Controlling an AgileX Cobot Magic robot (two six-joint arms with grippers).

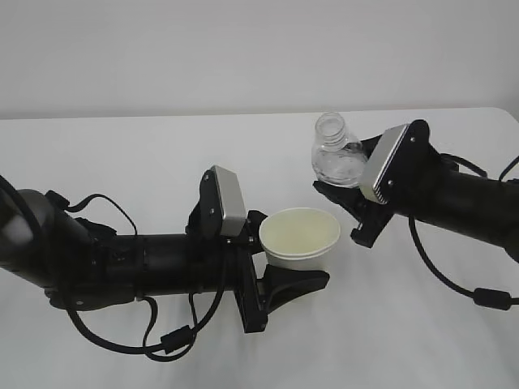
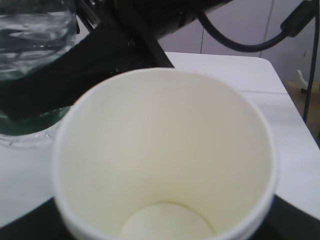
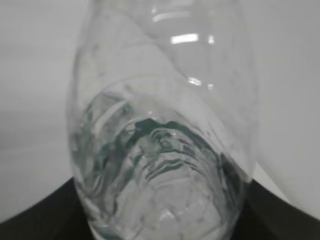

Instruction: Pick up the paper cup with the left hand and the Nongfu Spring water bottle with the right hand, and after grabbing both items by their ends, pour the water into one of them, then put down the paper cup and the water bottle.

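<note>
My left gripper [image 1: 282, 253] is shut on the lower part of the paper cup [image 1: 300, 237], a white cup with a cream inside. The cup's mouth faces up and toward the camera. In the left wrist view the paper cup [image 2: 165, 150] fills the frame and its bottom looks bare. My right gripper [image 1: 347, 188] is shut on the base of the Nongfu Spring water bottle [image 1: 336, 156], just right of and above the cup. The capless neck points up, leaning slightly left. Water [image 3: 150, 165] lies in the lower part of the bottle [image 3: 165, 100]. The green label is mostly hidden by the fingers.
The white table [image 1: 122, 146] stretches behind and around both arms. Its far edge meets a plain wall. The left arm's cables [image 1: 162, 336] loop near the front edge. In the left wrist view the right arm [image 2: 125, 45] and the bottle [image 2: 30, 60] stand close behind the cup.
</note>
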